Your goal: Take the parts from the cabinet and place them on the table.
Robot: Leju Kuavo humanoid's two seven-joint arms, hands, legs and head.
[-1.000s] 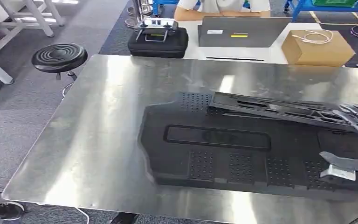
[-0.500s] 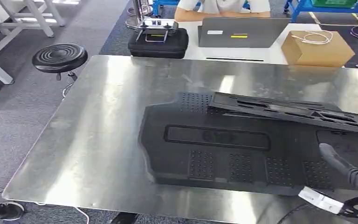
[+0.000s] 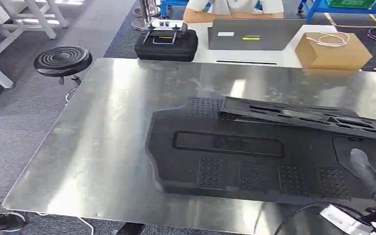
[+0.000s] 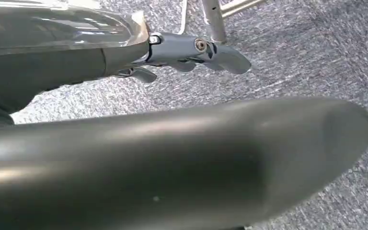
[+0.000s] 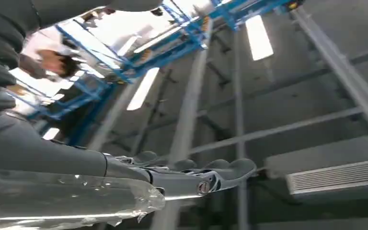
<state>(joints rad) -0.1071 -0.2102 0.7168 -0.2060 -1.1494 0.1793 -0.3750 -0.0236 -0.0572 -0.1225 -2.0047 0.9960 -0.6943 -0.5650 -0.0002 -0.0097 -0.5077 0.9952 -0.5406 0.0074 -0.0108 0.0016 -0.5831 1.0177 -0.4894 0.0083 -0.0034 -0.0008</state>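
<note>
Right hand empty, fingers extended; 2 parts (stacked) on table.

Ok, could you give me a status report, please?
Right hand open, left hand open over floor. Large black part on table, narrow black part resting on its far edge. Nothing obstructing.

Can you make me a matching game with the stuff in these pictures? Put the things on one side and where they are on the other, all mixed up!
Things:
1. long black part
2. cardboard box
3. round black stool
4. laptop

Places:
A. on the floor, left of the metal table
B. on the white desk, in front of a person
C. lying across the far edge of the big black panel
D. on the white desk, with a white cable on top

Pairs: 1-C, 2-D, 3-A, 4-B
</note>
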